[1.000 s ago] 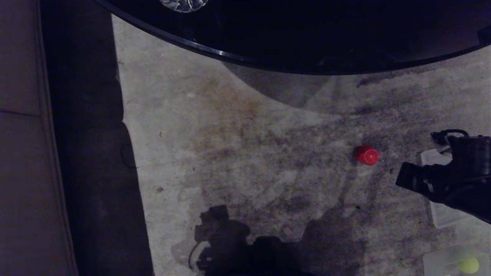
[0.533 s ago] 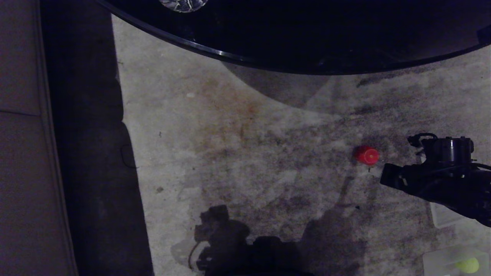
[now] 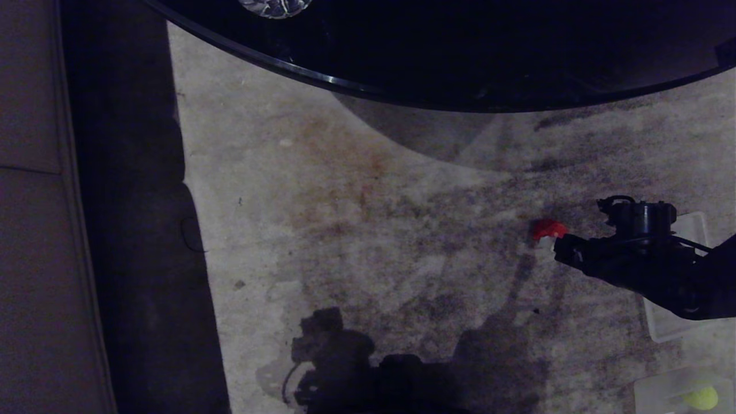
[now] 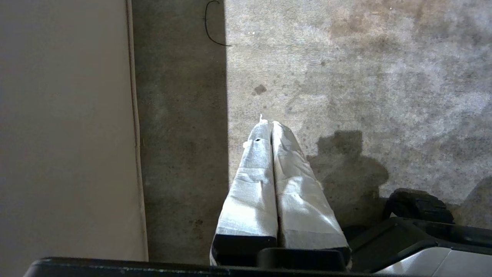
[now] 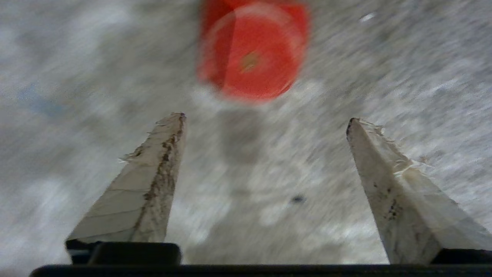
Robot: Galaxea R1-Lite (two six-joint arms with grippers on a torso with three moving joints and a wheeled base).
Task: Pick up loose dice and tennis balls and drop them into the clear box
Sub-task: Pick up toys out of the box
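In the head view we see the red die [image 3: 547, 229] on the stained carpet [image 3: 368, 241] at right of centre, with the right hand [image 3: 553, 247] just beside it at its lower right. A clear box [image 3: 650, 394] with a tennis ball [image 3: 701, 397] inside sits in the lower right corner; a flat clear lid [image 3: 687, 227] lies behind the arm.

In the left wrist view our left hand [image 4: 269, 125] hangs clenched and empty over the carpet [image 4: 365, 77], beside a beige sofa [image 4: 65, 127].

In the right wrist view our right hand [image 5: 265, 117] is released, fingers [image 5: 153, 181] wide apart, the red die [image 5: 251, 50] just beyond the tips, untouched.
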